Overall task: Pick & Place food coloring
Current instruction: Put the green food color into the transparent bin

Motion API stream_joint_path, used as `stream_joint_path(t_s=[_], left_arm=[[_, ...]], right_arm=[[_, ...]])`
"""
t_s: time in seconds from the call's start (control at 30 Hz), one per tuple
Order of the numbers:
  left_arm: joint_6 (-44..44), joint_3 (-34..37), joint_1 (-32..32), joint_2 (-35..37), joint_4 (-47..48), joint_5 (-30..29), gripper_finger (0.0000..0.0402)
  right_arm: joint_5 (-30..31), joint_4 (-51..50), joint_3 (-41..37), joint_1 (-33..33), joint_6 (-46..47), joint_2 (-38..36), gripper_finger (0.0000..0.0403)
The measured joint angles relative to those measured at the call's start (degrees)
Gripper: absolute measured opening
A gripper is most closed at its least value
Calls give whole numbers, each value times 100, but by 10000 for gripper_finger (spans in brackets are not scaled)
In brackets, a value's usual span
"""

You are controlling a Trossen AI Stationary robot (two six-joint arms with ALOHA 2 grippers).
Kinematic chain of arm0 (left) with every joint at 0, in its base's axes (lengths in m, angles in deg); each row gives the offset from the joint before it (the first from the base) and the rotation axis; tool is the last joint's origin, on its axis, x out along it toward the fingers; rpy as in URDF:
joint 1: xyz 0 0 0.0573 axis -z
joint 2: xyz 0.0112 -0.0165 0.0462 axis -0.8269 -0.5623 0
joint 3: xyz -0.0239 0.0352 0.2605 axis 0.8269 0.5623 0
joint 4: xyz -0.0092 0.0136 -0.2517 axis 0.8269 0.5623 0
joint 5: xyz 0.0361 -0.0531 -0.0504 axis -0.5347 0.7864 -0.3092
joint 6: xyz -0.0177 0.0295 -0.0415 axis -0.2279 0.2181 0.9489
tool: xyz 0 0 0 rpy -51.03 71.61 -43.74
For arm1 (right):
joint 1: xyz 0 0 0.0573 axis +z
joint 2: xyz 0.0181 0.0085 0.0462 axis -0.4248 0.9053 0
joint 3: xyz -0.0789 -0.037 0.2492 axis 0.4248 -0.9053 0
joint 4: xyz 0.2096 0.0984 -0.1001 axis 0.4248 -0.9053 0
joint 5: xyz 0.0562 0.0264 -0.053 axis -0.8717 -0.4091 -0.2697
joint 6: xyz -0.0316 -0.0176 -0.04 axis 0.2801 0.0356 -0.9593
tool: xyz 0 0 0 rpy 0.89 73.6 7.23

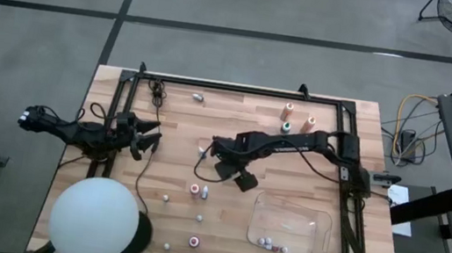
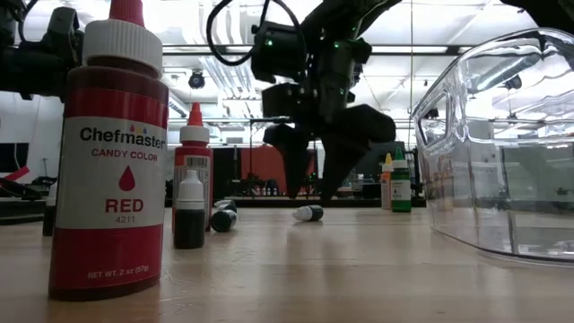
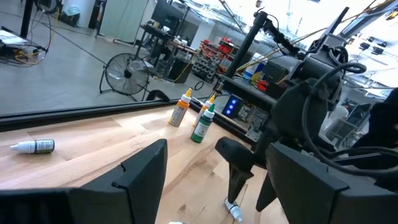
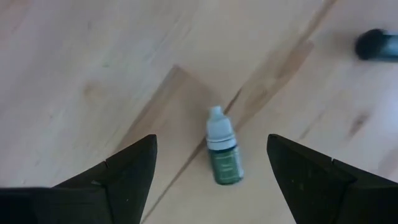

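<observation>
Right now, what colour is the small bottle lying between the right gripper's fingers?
Dark green body, white cap: the small lying bottle under the open right gripper. Right wrist view shows it best.

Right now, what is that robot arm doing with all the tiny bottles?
The right gripper hangs open over a small green bottle lying on its side on the wooden table, a finger on each side, not yet touching it. It looks ready to grab it. A clear tray nearby already holds a few little bottles. More bottles are scattered about, some standing, some lying down. The left gripper waits open near the table's left side.
</observation>
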Motion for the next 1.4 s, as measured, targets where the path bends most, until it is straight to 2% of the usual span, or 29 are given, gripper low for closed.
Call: stream_joint_path(t_s=[0.13, 0.33, 0.7, 0.93, 1.4], left_arm=[[-2, 0, -1, 1, 0, -1, 245], [0, 0, 0, -7, -2, 2, 245], [0, 1, -1, -10, -4, -1, 245], [0, 0, -1, -9, -2, -1, 245], [-1, 0, -1, -15, 0, -2, 245]], right_arm=[[45, -250, 146, 110, -18, 108, 297], [458, -259, 547, 205, -469, 368, 297], [473, -635, 1240, 200, -495, 900, 297], [901, -1451, 1434, 203, -619, 1182, 291], [924, -1292, 1597, 248, -726, 1225, 285]])
